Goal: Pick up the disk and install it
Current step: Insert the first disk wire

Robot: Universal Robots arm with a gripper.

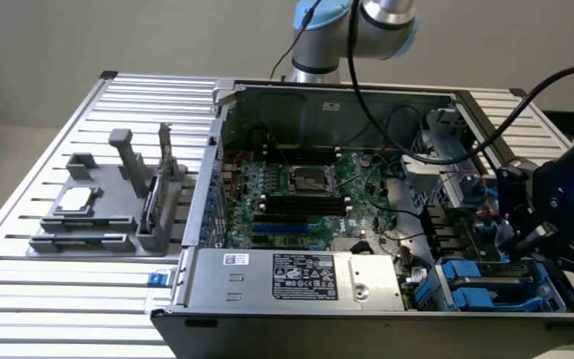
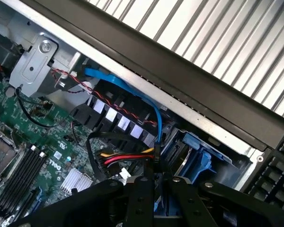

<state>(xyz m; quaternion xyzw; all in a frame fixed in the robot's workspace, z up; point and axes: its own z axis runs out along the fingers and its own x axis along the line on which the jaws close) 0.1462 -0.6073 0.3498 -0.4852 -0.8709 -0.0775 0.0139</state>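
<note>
Disk (image 2: 191, 158): sits at the drive bay (image 1: 541, 288) in the corner of the case (image 1: 337, 88), straight ahead of your fingers (image 2: 141, 201) and touching them. Its blue carrier runs from the bay back into the slit between the two fingers.

Fingers: drawn nearly together, clenched on that blue edge. Only a thin strip of blue shows between them. Part of a grey face shows inside the blue frame, tilted; the rest is hidden by the bay wall.

Just beside your fingertips: a red, yellow and black wire bundle (image 2: 128, 158), ending at a black plug close to the carrier. A blue flat cable (image 2: 132, 90) curves along the case wall toward the bay.

Farther out: green motherboard (image 1: 297, 194) with black memory sticks (image 2: 23, 175) and a small silver heatsink (image 2: 78, 179).

Exterior view: your arm (image 1: 367, 30) stands behind the back of the case. The black wrist hangs over the bay on that view's right. The power supply (image 1: 297, 277) lies just beside the bay, on that view's left of it.

Well apart, on the ribbed desk (image 1: 28, 299): a grey tray (image 1: 78, 243) with a small silver chip (image 1: 78, 198) and an upright card (image 1: 167, 176).
</note>
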